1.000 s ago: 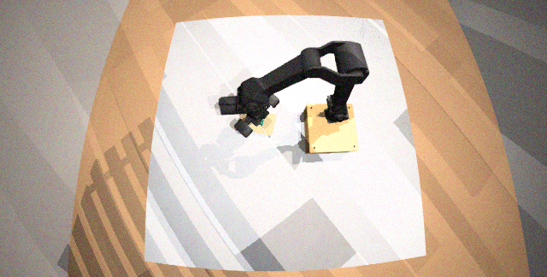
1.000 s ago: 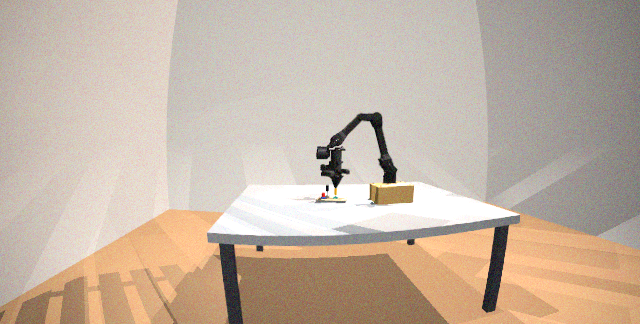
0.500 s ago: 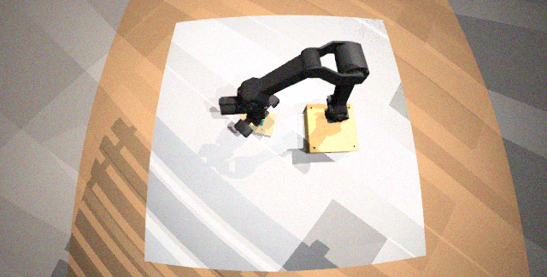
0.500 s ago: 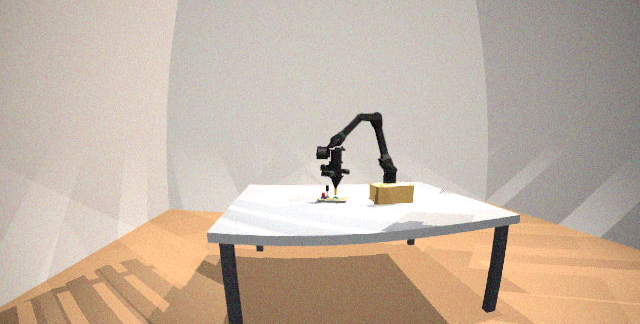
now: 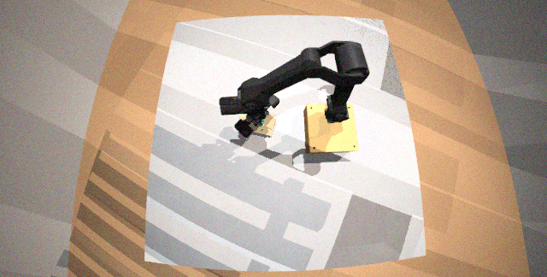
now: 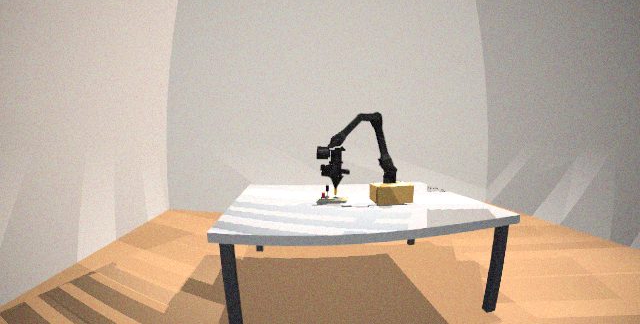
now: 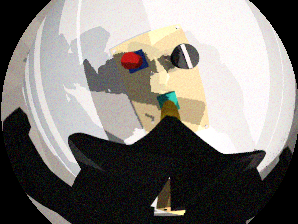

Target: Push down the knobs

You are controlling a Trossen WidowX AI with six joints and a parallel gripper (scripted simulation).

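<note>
From where I stand, board (image 5: pixel 269 130) (image 6: pixel 324 198) (image 7: pixel 194 87) sits well inside the edges of table (image 5: pixel 205 243) (image 6: pixel 360 238), gap between it and tan block (image 5: pixel 338 142) (image 6: pixel 391 195) under the arm (image 5: pixel 284 73) (image 6: pixel 381 139). Gripper (image 5: pixel 256 120) (image 6: pixel 336 187) (image 7: pixel 169 120) closed, nothing gripped, pointing down; tip right at top of yellow knob (image 6: pixel 336 192) (image 7: pixel 170 109), can't tell if pressing. Knob stands at teal potentiometer (image 5: pixel 262 122) (image 7: pixel 167 98); red knob (image 6: pixel 323 195) (image 7: pixel 131 60) and black knob (image 6: pixel 327 188) (image 7: pixel 185 56) off to the board's far end in wrist view
</note>
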